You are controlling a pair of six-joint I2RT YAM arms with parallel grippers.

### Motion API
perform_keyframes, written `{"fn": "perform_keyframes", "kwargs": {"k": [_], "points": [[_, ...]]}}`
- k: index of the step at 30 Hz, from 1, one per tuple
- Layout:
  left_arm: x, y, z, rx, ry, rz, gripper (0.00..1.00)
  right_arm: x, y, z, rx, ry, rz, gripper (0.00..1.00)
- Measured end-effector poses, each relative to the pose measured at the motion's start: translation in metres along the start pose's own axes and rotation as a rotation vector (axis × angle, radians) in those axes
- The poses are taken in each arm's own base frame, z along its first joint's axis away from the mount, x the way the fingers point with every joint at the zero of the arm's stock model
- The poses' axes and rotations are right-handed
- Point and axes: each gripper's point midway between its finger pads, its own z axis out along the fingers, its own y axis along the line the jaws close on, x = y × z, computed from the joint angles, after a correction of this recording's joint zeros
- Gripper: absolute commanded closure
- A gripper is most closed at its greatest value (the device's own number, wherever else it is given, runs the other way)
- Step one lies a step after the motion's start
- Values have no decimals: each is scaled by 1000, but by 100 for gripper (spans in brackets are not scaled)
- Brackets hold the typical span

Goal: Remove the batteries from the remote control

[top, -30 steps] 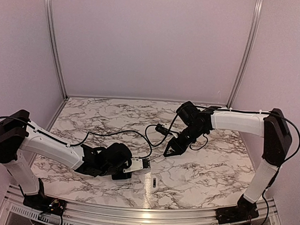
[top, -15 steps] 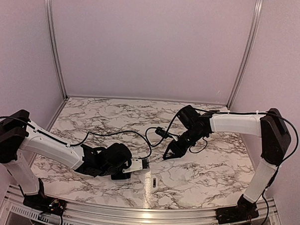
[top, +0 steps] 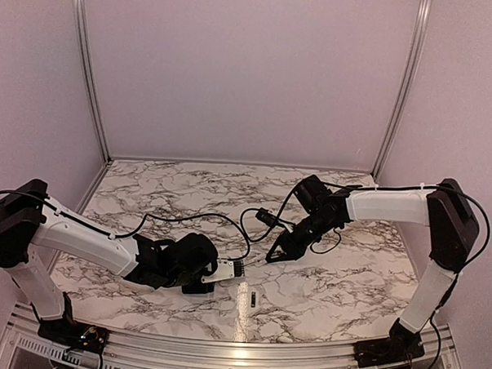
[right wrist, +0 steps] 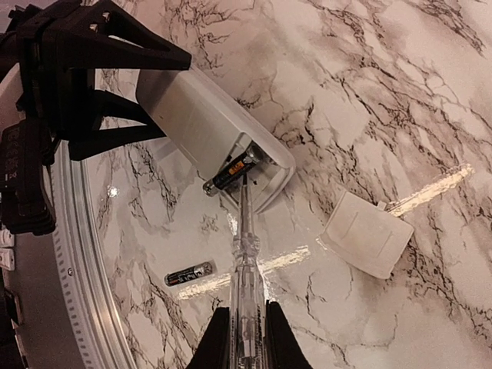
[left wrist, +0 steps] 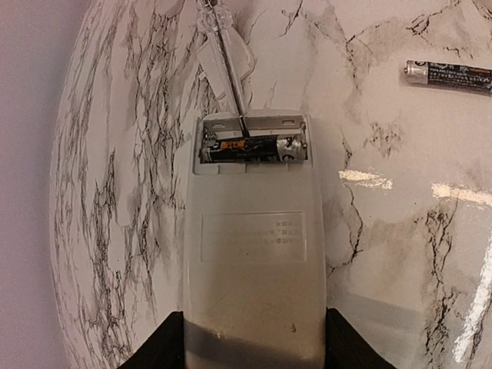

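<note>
One battery [left wrist: 450, 74] lies loose, lettering illegible; left gripper [left wrist: 254, 350] grasps the remote control [left wrist: 254, 231], compartment rightward; right gripper [right wrist: 246, 342] clenches a screwdriver [right wrist: 246, 246].

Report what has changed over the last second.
The right gripper, jaws shut on the screwdriver, eased slightly lower, its tip at the seated battery. Nothing was taken or released. The left gripper holds the remote control as before; the loose battery and the cover have not moved.
</note>
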Motion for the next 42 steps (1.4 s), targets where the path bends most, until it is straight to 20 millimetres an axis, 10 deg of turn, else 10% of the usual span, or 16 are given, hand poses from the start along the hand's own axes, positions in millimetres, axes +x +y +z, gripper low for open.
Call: {"fn": "perform_keyframes", "kwargs": {"k": [24,42], "points": [[-8,5,-2,-2,-8,-24,93,-7,11,-15,23,-34,-12,100],[-6,18,-6,8,-15,-323,87,-30,10,-77,282,-207,57,100]]}}
